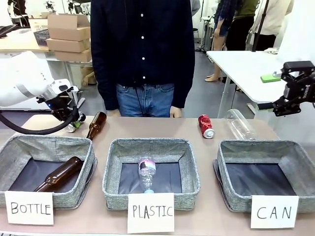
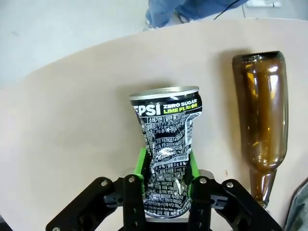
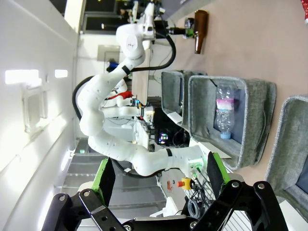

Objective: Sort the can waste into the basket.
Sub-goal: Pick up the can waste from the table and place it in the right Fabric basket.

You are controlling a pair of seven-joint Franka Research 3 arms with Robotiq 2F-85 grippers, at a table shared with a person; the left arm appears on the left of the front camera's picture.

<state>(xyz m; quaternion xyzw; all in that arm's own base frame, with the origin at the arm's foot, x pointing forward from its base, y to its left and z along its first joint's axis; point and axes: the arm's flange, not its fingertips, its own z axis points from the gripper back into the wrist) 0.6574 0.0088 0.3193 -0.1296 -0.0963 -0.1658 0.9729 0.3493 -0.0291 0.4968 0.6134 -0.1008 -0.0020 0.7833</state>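
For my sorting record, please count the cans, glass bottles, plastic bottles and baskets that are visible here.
Cans: 2, red can, dark can
Brown glass bottles: 2
Clear plastic bottles: 2
Baskets: 3, BOTTLE basket, PLASTIC basket, CAN basket
Total: 9

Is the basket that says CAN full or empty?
Empty. The CAN basket shows just bare dark lining; the red can lies on the table outside it.
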